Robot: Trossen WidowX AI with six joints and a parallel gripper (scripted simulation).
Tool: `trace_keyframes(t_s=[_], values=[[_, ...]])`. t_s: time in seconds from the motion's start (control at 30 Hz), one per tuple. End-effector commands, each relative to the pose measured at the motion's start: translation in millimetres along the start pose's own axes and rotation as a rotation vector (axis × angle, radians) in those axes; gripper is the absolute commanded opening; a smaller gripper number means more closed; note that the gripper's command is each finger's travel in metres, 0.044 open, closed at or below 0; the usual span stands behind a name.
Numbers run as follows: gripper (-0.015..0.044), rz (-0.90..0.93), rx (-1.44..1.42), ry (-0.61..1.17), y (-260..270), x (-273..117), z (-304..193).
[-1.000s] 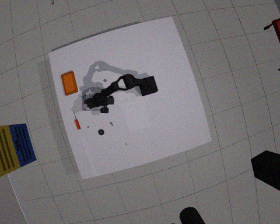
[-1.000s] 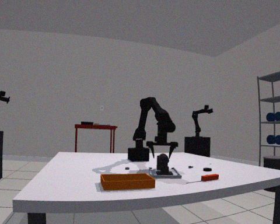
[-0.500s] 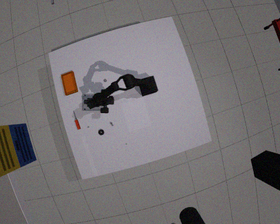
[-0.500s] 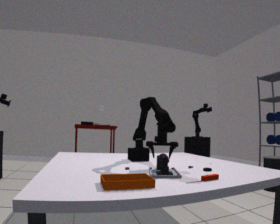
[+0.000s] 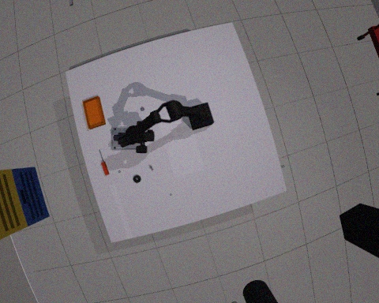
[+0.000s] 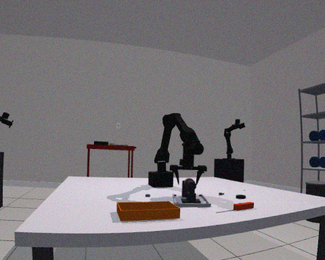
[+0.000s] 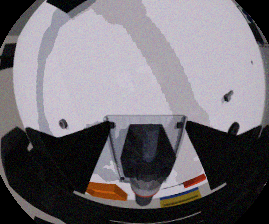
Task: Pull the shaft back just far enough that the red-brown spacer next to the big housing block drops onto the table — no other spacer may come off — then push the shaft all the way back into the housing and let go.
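Observation:
My gripper (image 6: 187, 183) (image 7: 148, 125) is open and empty. Its fingers stand wide apart, one to each side of the dark housing block (image 6: 189, 194) (image 7: 135, 150), with their tips near its top in the exterior view. The block is fixed on a grey base plate (image 6: 204, 204) (image 7: 115, 161). A thin red-brown edge (image 7: 146, 196) shows in the wrist view beyond the block, with a dark round end (image 7: 144, 201) past it. The shaft and the separate spacers are too dark to tell apart. In the top view the arm hides most of the assembly.
An orange tray (image 5: 94, 113) (image 6: 148, 212) (image 7: 105, 191) and a red-handled screwdriver (image 5: 105, 168) (image 6: 243, 206) (image 7: 194, 181) lie to either side of the plate. A black ring (image 5: 136, 179) (image 6: 240, 196) and several small parts lie on the white table (image 5: 224, 158).

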State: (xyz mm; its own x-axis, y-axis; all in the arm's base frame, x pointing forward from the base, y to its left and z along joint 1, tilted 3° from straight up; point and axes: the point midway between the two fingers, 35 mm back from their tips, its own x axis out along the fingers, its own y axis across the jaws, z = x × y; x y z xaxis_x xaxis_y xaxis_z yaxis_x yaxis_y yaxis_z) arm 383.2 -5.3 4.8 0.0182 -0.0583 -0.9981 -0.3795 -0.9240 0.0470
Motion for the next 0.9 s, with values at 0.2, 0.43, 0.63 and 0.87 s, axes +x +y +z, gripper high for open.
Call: trace_keyframes(t_s=[0.2,0.43,0.63,0.87], values=[[0.044,-0.003,-0.004,-0.005,-0.1,13.6,1.1],[0.0361,0.002,0.0,-0.004,0.3,12.7,1.1],[0.0204,0.002,0.0,-0.004,0.3,12.7,1.1],[0.002,0.002,0.0,-0.004,0.3,12.7,1.1]])
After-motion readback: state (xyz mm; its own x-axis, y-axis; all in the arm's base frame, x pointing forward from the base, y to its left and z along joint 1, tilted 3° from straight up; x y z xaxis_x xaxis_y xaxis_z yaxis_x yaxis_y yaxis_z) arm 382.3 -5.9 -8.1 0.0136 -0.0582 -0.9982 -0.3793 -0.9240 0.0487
